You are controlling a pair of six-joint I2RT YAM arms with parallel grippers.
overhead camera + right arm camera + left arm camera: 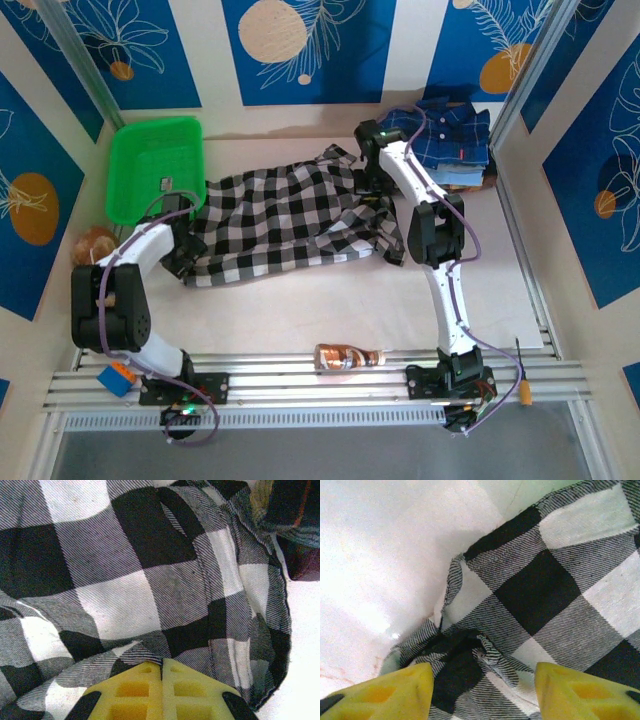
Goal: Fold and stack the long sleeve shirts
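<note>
checked shirt (280, 215) lay spread on table (330, 310), near folded shirts (450, 135), navy on top, red tag unreadable; my left gripper (483, 672) stood wide over its bunched corner; my right gripper (161, 664) was pinched on its cloth.

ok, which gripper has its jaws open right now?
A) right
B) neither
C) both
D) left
D: the left gripper has its yellow fingers standing apart over the checked shirt, while the right gripper has its fingers pressed together, pinching a fold of that shirt.
</note>
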